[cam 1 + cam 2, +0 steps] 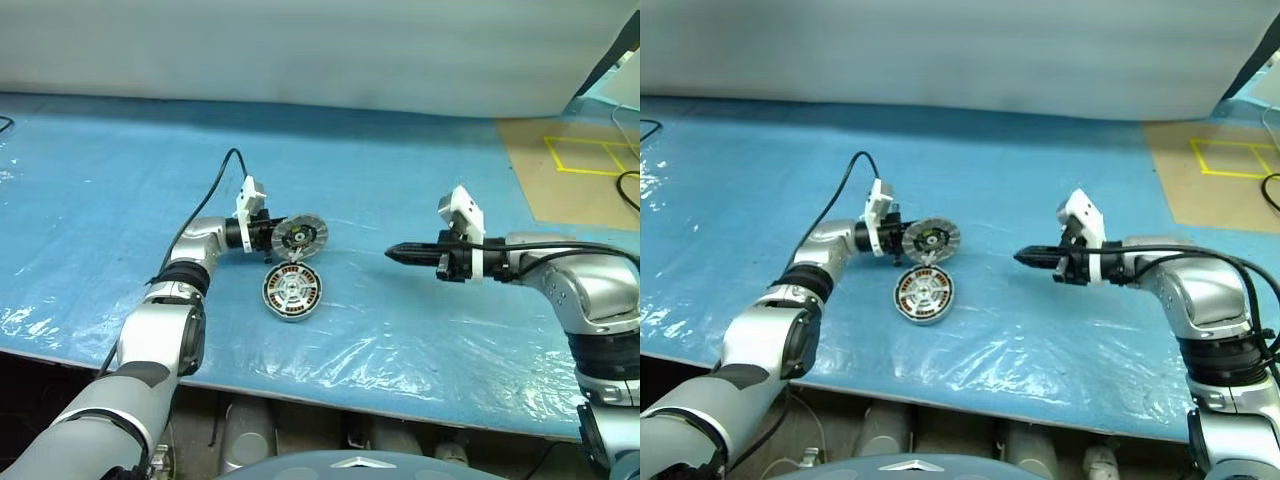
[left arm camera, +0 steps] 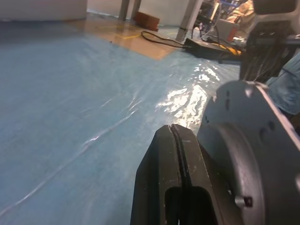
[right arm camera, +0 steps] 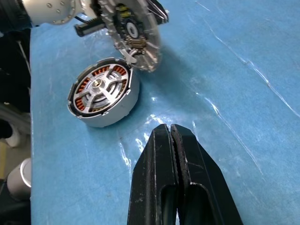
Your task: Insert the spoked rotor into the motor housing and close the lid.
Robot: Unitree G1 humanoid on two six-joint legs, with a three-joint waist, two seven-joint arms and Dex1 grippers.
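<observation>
Left hand (image 1: 270, 236), fingers pinched together, sits right against the back of the half-raised lid (image 1: 299, 237), hinged over the motor housing (image 1: 292, 292) with the spoked rotor (image 3: 100, 89) inside, mid blue surface (image 1: 120, 200), while right hand (image 1: 392, 253), also pinched together, hovers well apart.

Table (image 1: 420, 330) covered w/ glossy blue plastic sheet (image 1: 120, 180), wrinkled, glare spots seen. Pale wall (image 1: 300, 50) behind. Tan floor patch (image 1: 575, 170) far right, marked w/ yellow tape squares (image 1: 590, 155). Black cable (image 1: 628, 195) laid there.
</observation>
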